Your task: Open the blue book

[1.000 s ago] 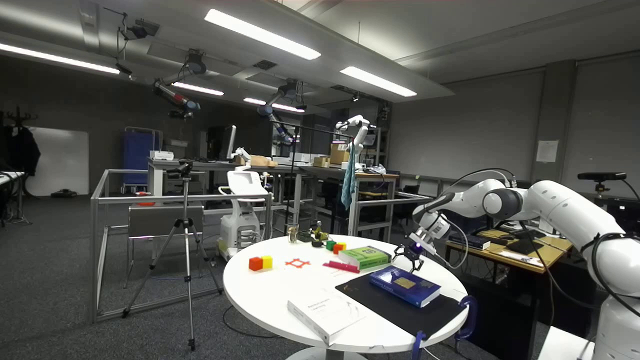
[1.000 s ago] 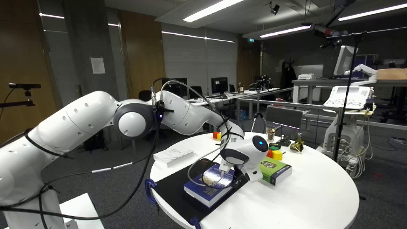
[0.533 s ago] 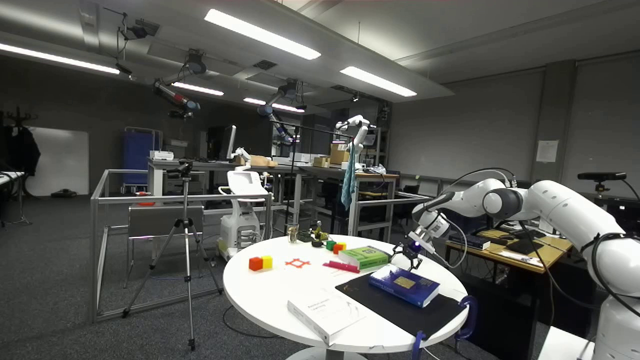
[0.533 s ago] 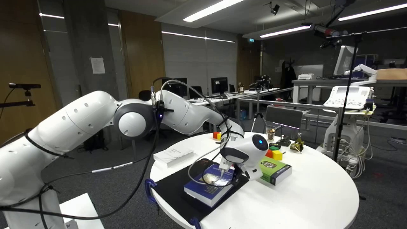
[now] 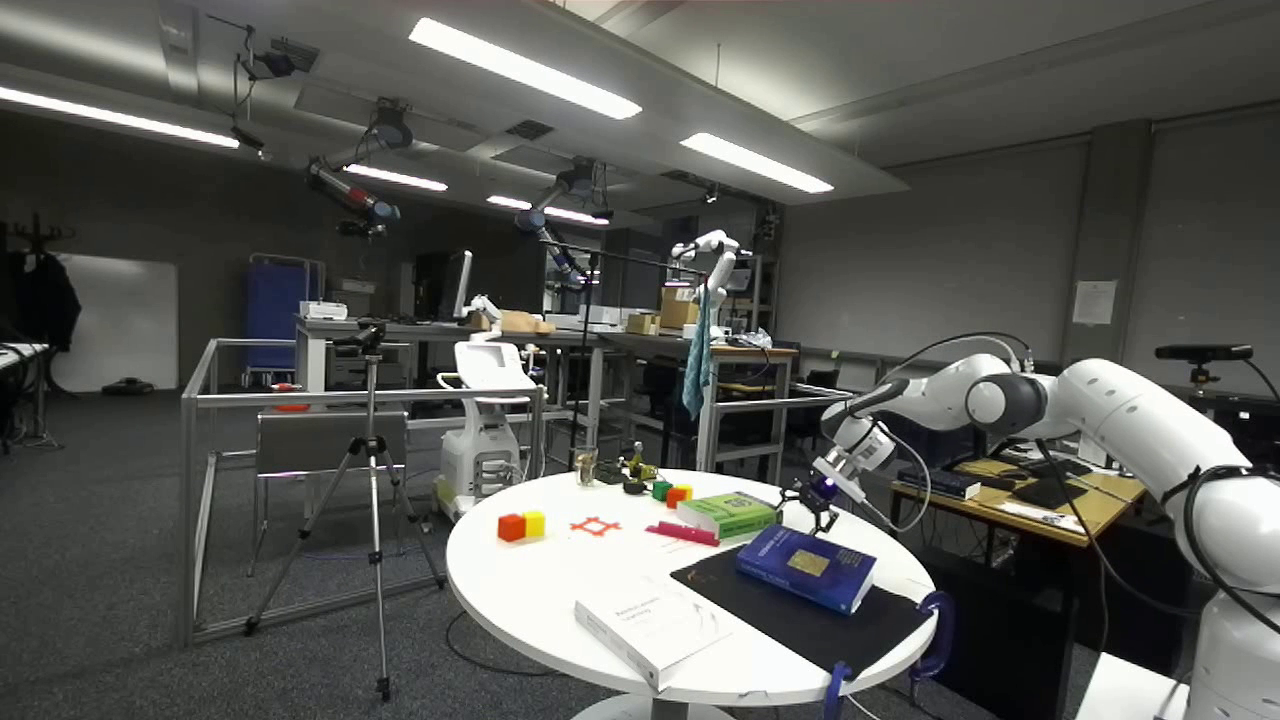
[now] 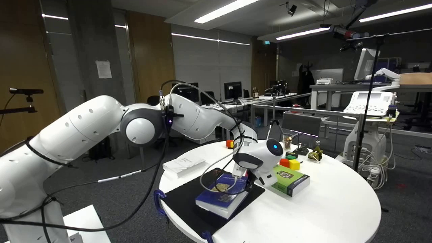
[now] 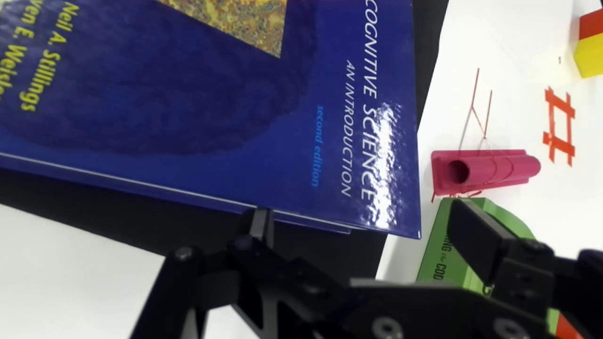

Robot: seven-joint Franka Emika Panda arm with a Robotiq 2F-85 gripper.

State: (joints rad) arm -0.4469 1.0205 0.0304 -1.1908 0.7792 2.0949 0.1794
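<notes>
The blue book [image 5: 806, 566] lies on a black mat, the edge of its front cover nearest my gripper tilted up. In the wrist view, the book's cover [image 7: 226, 122] fills the upper left, with a pale line and a lower blue strip along that edge. My gripper [image 7: 361, 212] stands open at this side, its fingers wide apart. One of the fingers [image 7: 260, 226] meets the cover's edge, its tip apparently beneath it; the other finger hangs free past the book's corner. Whether pages are raised with the cover, I cannot tell. In an exterior view, the arm partly hides the book [image 6: 219, 197].
Close by the gripper are a green book [image 5: 732, 514] and a pink holder [image 7: 490, 172]. A white book [image 5: 655, 625] lies at the table's near side. Blue clamps [image 5: 935, 632] hold the black mat [image 5: 720, 592]. Colored blocks [image 6: 289, 164] stand farther off.
My gripper has risen slightly and shifted toward the green book. The blue book's cover edge beside it has come up, and the glare on the cover has shifted.
</notes>
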